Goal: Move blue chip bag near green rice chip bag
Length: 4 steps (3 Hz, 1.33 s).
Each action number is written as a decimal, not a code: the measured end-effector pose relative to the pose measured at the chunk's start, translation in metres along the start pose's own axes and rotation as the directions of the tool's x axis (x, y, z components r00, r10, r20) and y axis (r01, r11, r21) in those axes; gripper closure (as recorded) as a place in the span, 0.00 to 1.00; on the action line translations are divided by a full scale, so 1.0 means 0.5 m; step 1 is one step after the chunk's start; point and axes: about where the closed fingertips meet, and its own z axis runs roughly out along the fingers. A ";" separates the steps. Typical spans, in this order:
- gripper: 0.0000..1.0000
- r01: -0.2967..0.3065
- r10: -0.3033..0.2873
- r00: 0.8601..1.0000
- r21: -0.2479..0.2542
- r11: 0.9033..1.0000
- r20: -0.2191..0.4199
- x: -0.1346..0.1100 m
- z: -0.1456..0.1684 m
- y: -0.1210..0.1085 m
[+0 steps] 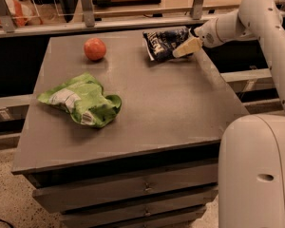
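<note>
The blue chip bag (164,42), dark navy foil with white lettering, lies at the far right of the table top. My gripper (186,47) reaches in from the right on the white arm and sits at the bag's right edge, touching or overlapping it. The green rice chip bag (82,99), bright lime green and wrinkled with white label patches, lies at the front left of the table, well apart from the blue bag.
A round orange-red fruit (95,48) sits at the far left of the grey table (171,108). A rail with metal posts (85,4) runs behind the table. A white part of my arm is at the table's front right corner. Drawers are below the top.
</note>
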 end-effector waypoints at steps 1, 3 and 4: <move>0.41 0.009 -0.009 1.000 -0.005 1.000 0.010 -0.002 0.004 -0.001; 0.88 0.052 -0.050 0.998 -0.050 0.997 0.036 -0.024 -0.041 0.018; 1.00 0.101 -0.099 0.995 -0.100 0.990 0.024 -0.048 -0.095 0.055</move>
